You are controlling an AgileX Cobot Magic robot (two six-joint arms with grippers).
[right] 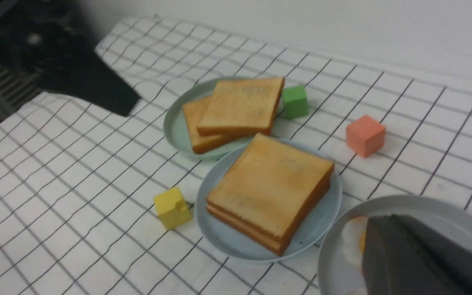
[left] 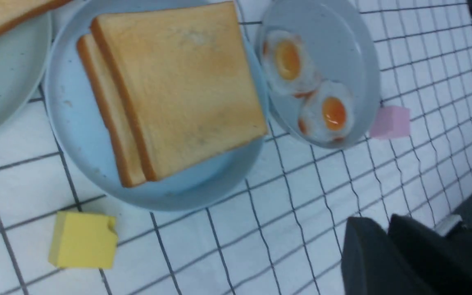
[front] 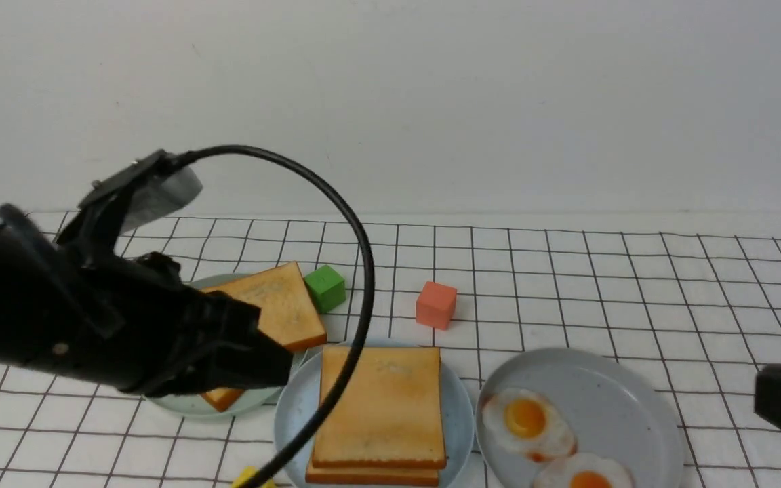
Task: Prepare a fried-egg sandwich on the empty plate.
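With the left tool (left: 377, 229) and right tool (right: 383, 229) both clenched empty, the fried-egg sandwich (front: 380, 407) sits on the light-blue plate (front: 292, 413) near the middle of the counter (front: 567, 285), seemingly finished, its egg filling unseen.

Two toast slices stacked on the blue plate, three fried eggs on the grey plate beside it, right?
Not three: the left wrist view shows two fried eggs on the grey plate. The toast slices are stacked on the blue plate, as you said.
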